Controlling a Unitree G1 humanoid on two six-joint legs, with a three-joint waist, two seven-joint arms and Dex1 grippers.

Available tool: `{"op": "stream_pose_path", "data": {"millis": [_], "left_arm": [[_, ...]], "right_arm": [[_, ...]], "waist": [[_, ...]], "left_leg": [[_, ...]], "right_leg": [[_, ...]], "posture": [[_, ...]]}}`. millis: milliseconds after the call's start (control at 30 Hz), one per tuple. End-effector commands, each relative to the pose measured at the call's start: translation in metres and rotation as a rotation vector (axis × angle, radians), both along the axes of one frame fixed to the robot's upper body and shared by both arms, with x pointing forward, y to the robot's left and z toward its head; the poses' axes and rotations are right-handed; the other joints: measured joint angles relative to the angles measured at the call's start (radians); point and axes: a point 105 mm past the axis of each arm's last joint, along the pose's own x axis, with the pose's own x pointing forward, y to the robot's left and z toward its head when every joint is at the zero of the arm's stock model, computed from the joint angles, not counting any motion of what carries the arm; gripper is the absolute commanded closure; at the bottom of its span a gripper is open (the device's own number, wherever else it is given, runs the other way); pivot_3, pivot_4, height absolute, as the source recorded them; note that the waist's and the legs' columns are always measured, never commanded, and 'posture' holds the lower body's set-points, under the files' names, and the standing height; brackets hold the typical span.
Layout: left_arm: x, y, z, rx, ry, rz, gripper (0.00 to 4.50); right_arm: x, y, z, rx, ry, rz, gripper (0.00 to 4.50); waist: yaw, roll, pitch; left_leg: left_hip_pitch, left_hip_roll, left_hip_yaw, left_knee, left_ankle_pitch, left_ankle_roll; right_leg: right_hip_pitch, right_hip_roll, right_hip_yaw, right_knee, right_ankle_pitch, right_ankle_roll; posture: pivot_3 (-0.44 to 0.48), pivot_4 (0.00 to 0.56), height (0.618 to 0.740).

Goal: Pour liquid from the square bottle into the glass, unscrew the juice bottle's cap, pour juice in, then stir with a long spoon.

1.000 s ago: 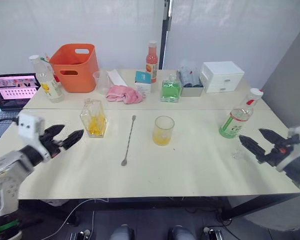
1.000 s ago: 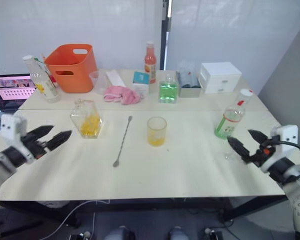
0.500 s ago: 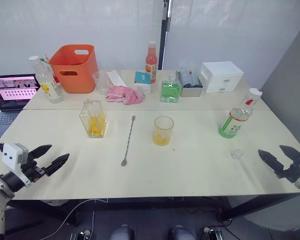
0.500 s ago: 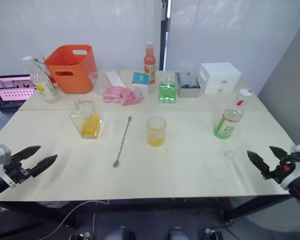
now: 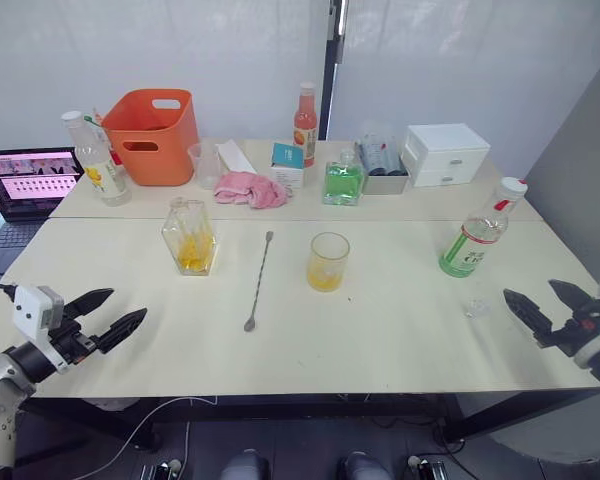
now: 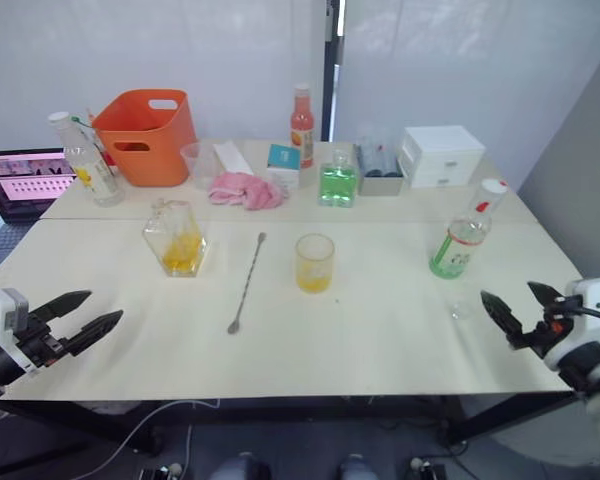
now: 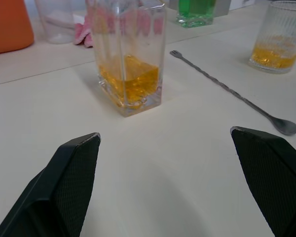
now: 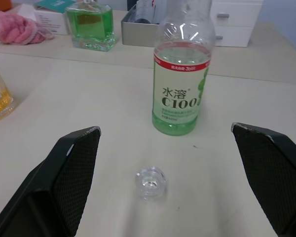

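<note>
The square bottle [image 5: 190, 238] stands left of centre with yellow-orange liquid in its bottom; it is also ahead of my left wrist camera as square bottle [image 7: 129, 59]. The glass [image 5: 327, 262] at the table's middle holds a little yellow liquid. Between them lies the long spoon [image 5: 258, 282]. The juice bottle [image 5: 477, 240] stands upright at the right with its cap [image 5: 513, 186] on. My left gripper [image 5: 127, 305] is open at the front left edge, well short of the square bottle. My right gripper [image 5: 530, 290] is open at the front right, facing the juice bottle [image 8: 180, 84].
A small clear round stopper [image 8: 151, 181] lies on the table just before the juice bottle. Along the back stand an orange bucket [image 5: 150, 122], measuring cup [image 5: 205, 163], pink cloth [image 5: 248, 188], orange-red bottle [image 5: 305, 118], green square bottle [image 5: 341, 182] and white drawer box [image 5: 445, 152]. A laptop [image 5: 28, 180] sits far left.
Both grippers have drawn back from over the table to its front corners, staying open, then edged slightly inward in the last half second. Nothing on the table has moved.
</note>
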Motion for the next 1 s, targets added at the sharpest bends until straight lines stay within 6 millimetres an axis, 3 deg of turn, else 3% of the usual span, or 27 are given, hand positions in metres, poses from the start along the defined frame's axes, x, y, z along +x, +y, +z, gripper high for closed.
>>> {"op": "stream_pose_path", "data": {"millis": [33,200,267,367,500,667,1000], "left_arm": [[0.0,-0.028,0.019,-0.003,-0.042,-0.116,0.03],[-0.001,-0.067,0.032,-0.037,-0.052,-0.247,0.03],[-0.002,-0.072,0.034,-0.04,-0.049,-0.262,0.03],[-0.005,-0.101,0.045,-0.069,-0.063,-0.377,0.03],[-0.007,-0.122,0.051,-0.087,-0.072,-0.452,0.03],[-0.011,-0.139,0.054,-0.089,-0.066,-0.519,0.03],[-0.012,-0.151,0.056,-0.09,-0.067,-0.549,0.03]], "right_arm": [[0.008,0.014,0.02,-0.023,-0.065,-0.029,0.0],[0.026,0.017,0.029,-0.006,-0.088,-0.112,0.0],[0.028,0.018,0.031,0.001,-0.095,-0.119,0.0],[0.044,0.018,0.033,0.027,-0.095,-0.17,0.0],[0.061,0.015,0.036,0.017,-0.098,-0.225,0.0],[0.074,0.015,0.042,0.014,-0.106,-0.25,0.0],[0.104,0.014,0.059,0.017,-0.128,-0.238,0.0]], "waist": [[0.0,0.0,0.0],[0.001,0.0,0.0],[0.001,0.0,0.0],[-0.002,0.0,0.0],[-0.006,0.0,0.0],[-0.008,0.001,0.0],[-0.021,0.001,0.0]], "left_leg": [[0.0,0.0,0.0,0.0,0.0,0.0],[0.0,0.0,0.0,0.0,0.0,0.0],[0.0,-0.001,0.0,0.0,0.0,0.0],[-0.001,-0.002,0.0,0.0,0.0,0.0],[-0.001,-0.004,0.0,0.0,0.0,0.0],[-0.002,-0.004,0.001,0.0,0.0,0.0],[-0.002,-0.005,0.0,0.0,0.0,0.0]], "right_leg": [[0.0,0.0,0.0,0.0,0.0,0.0],[0.0,0.0,0.0,0.0,0.0,0.0],[0.0,0.0,0.0,0.0,0.0,0.0],[0.0,0.001,0.0,0.0,0.0,0.0],[0.0,0.001,0.0,0.0,0.0,0.0],[-0.001,0.001,0.0,0.0,0.0,0.0],[-0.001,0.001,0.0,0.0,0.0,0.0]], "posture": [[0.0,0.15,0.715],[0.0,0.15,0.715],[0.0,0.15,0.715],[0.0,0.15,0.715],[0.0,0.15,0.715],[0.0,0.15,0.715],[0.0,0.15,0.715]]}}
